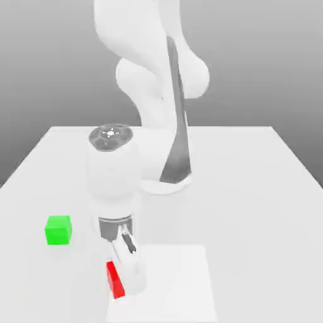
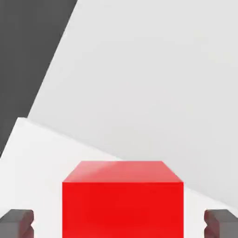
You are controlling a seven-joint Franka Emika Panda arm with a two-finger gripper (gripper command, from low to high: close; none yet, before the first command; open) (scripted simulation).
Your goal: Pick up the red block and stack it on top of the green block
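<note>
The red block (image 1: 114,281) rests on the white table near the front edge. My gripper (image 1: 124,277) is lowered right over it, and the hand hides most of the cube in the exterior view. In the hand view the red block (image 2: 123,204) sits between my two dark fingertips (image 2: 17,222), with a visible gap of table on each side, so the gripper (image 2: 119,224) is open around the block without touching it. The green block (image 1: 58,229) stands alone on the table, toward the exterior view's left and a little farther back.
The arm's base (image 1: 165,183) stands at the middle back of the white table (image 1: 252,189). A paler square patch (image 1: 180,284) marks the tabletop under and beside the red block. A dark area beyond the table edge (image 2: 28,46) appears in the hand view.
</note>
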